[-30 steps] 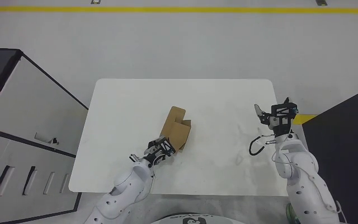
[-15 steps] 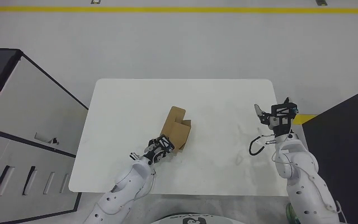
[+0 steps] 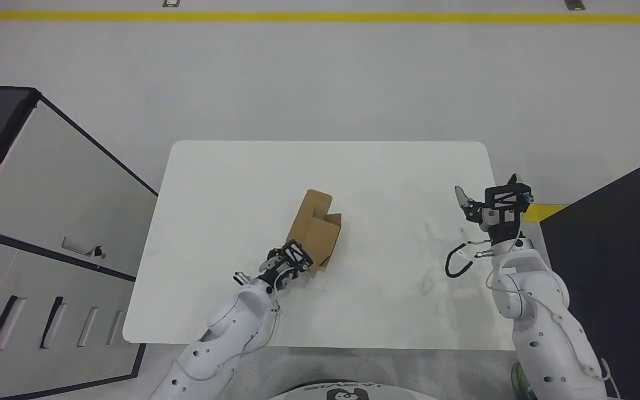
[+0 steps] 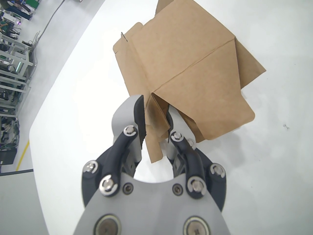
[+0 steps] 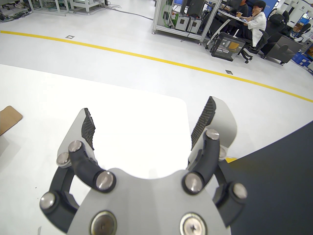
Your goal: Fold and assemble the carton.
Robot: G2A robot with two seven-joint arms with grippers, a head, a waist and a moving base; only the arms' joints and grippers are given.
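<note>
The left gripper [image 4: 155, 113] clamps the carton [image 4: 190, 57] at its seven-o'clock corner, likely anchoring it for folding, while the right gripper [image 5: 149, 110] hangs, jaws apart, at three o'clock over the table [image 3: 400, 170].

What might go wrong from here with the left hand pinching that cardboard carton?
The left hand grips the partly folded brown cardboard carton only by a thin flap at one corner, so the flap may crease or slip free.
The right hand, open near the white table's edge, is apart from the carton, so nothing steadies its panels; they might spring open.
</note>
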